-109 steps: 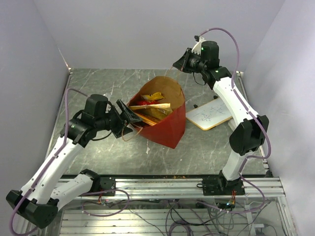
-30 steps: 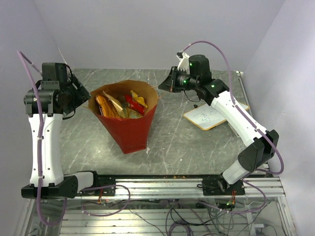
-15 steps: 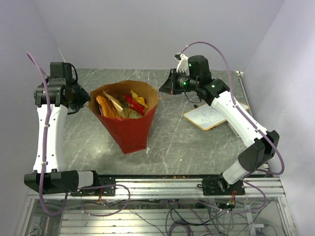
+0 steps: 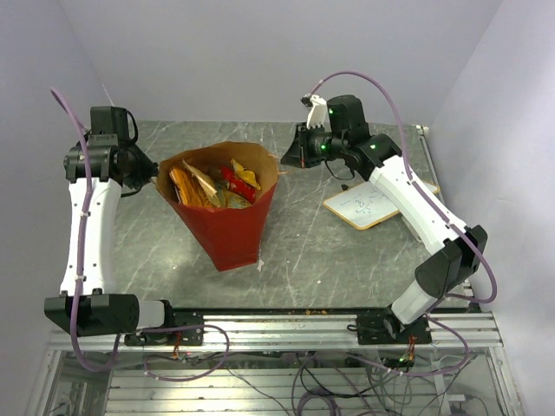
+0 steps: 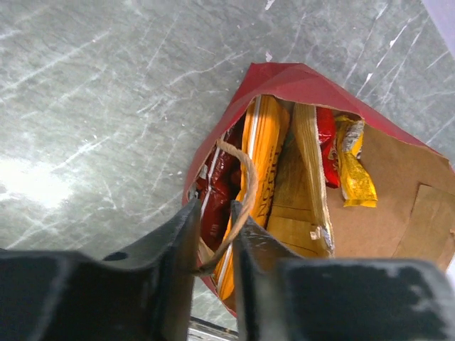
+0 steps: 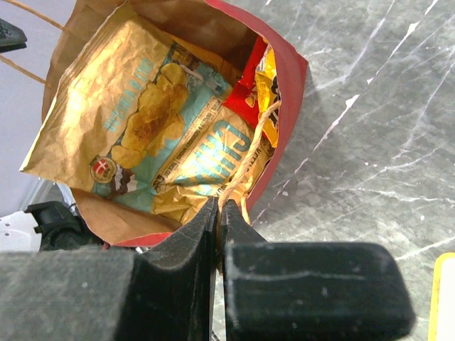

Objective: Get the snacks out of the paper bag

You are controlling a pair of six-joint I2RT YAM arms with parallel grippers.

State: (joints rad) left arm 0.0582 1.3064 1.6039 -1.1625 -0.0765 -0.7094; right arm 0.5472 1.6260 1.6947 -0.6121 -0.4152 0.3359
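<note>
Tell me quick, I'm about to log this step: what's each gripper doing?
Left gripper: open, the paper bag handle loop between its fingers, not pinched.
Right gripper: closed on the other handle.

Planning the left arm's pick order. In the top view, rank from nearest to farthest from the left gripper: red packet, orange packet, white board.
From the left gripper:
1. Orange packet, left side inside the paper bag.
2. Red packet, mid-bag.
3. White board, outside the bag, far right.

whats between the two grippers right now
The open paper bag, packed with snacks, stands between the left gripper and the right gripper. The top view shows it.
</note>
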